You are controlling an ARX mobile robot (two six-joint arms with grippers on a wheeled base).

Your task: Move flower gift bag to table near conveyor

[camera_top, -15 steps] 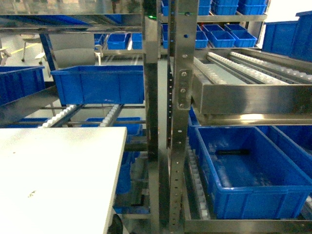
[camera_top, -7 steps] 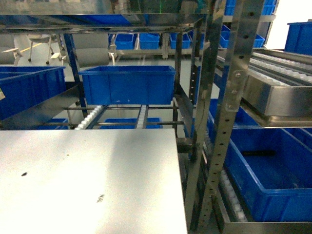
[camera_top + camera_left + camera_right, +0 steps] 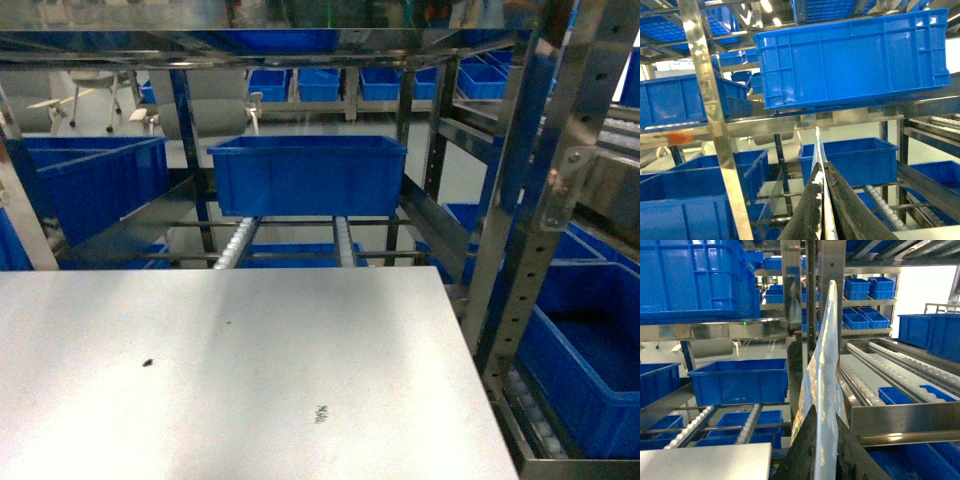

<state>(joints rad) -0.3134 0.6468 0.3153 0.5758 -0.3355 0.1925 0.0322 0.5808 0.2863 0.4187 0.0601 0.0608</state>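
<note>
The flower gift bag (image 3: 824, 390) stands edge-on in my right gripper (image 3: 821, 440), its long axis vertical, top pointing straight up; its skin is glossy, crinkled, silvery-blue film, narrowing to a thin edge. My dark fingers are pinched together on its lower end. My left gripper (image 3: 824, 210) is likewise clamped on a thin white sheet (image 3: 819, 165), upright. Below lies the flat, plain white table (image 3: 200, 390); behind it the stainless conveyor (image 3: 290, 240) with white rollers carries a blue plastic bin (image 3: 308, 175).

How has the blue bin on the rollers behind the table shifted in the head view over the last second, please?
Yes: the blue bin shifted right in view, along with the steel upright; the camera moved left, not the bin.
</note>
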